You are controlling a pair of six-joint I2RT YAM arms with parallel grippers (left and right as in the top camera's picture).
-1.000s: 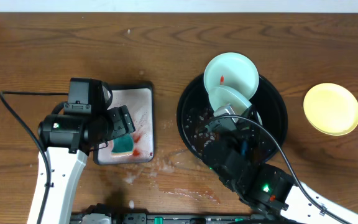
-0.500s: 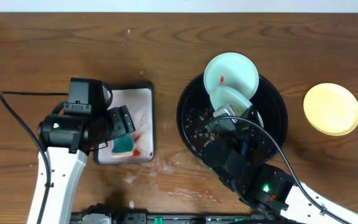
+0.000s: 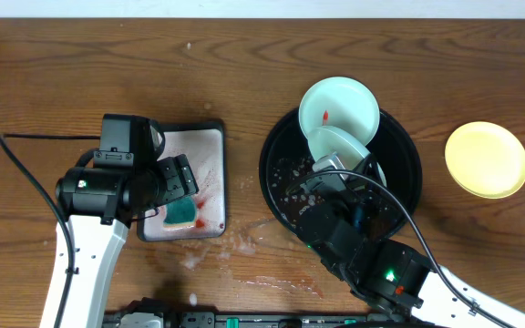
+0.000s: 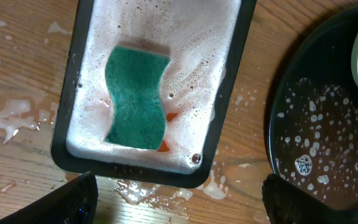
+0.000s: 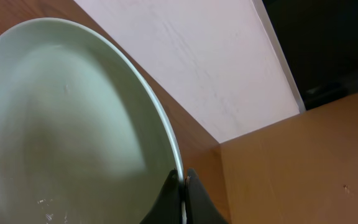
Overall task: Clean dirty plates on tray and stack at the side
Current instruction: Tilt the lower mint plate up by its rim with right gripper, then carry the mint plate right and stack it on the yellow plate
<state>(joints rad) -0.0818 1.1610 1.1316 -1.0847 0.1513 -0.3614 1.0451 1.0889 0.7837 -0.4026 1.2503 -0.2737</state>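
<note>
The wooden table (image 3: 80, 73) was wet with suds in front of both trays, so anything set down there could have skated. Above the tray (image 3: 281, 187), whose black floor was beaded with soapy water, the right gripper (image 5: 182, 186) had its fingers closed narrowly on the rim of the tilted mint plate (image 3: 335, 144), pinching only a thin edge. That seemed the main hazard: a slick rim in so small a bite could have slipped or swung, dropping the plate back onto the tray or against the rear mint plate (image 3: 340, 105). The rear plate rested partly over the tray's far rim, a red smear on it, and a knock might have tipped it onto the table. The rectangular tray (image 3: 203, 150) held foam tinted red. The yellow plate (image 3: 487, 159) sat well apart on the table to the right. The green sponge (image 4: 135, 99) lay loose in the foam beneath the left gripper (image 4: 180, 198), whose fingers stood wide and empty; scrubbing with it could have pushed the plate out of the pinch.
</note>
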